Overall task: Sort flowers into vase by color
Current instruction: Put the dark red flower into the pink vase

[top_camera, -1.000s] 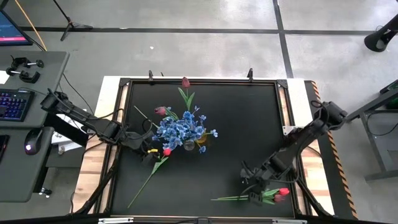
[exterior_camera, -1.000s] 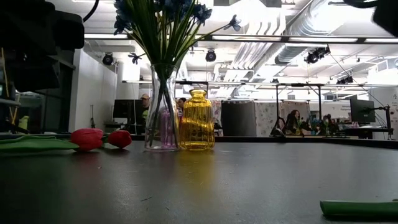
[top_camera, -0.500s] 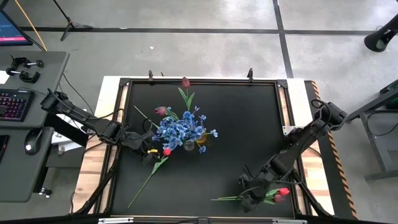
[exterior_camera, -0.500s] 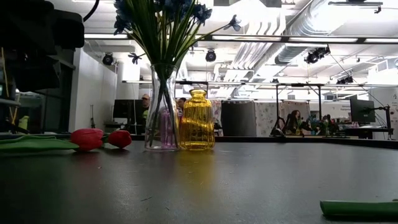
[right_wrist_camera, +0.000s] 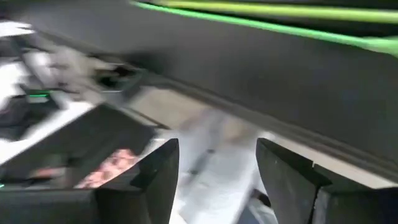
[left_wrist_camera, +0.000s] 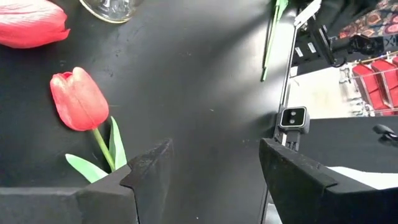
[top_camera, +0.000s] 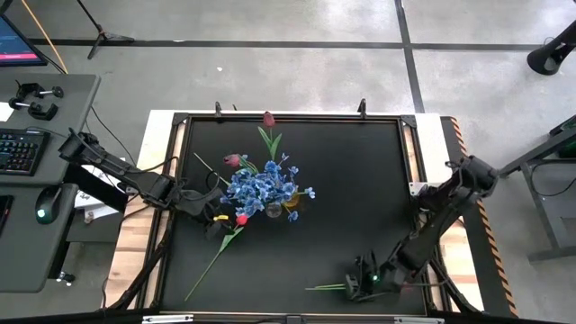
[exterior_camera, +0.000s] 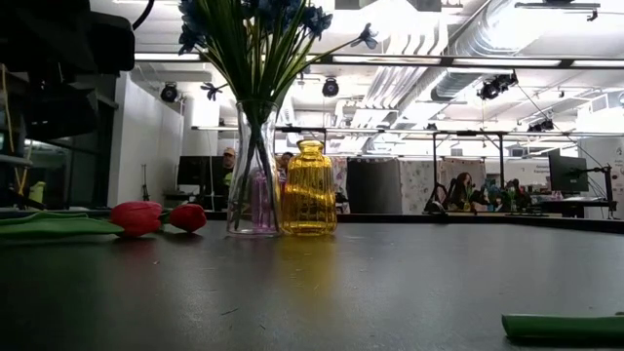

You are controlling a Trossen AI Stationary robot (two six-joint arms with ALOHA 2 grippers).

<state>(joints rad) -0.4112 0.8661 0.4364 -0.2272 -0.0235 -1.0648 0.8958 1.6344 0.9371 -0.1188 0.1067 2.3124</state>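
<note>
While the blue blossoms already stand gathered in the clear glass vase near the middle of the black table, the tulips remain on the tabletop: one bright red tulip lies just beside that vase, its long stem running toward the near left corner, a dark maroon tulip lies just behind the bouquet, and another maroon tulip lies at the far edge. An amber glass vase, empty as far as the low view shows, stands just beside the clear one, presumably kept for one of the tulip colours. The left gripper hovers low over the table with its fingers spread wide and nothing between them, the red tulip's head lying just ahead of one fingertip; the placement suggests an approach to that flower. The right gripper sits at the near edge of the table, right of centre, over a thin green stem that lies flat there; its fingers stand apart and, in its wrist view, enclose nothing. The bouquet's spreading blossoms overhang the amber vase's mouth from above and may hinder insertion. Left of the table stands a desk with keyboard and mouse.
</note>
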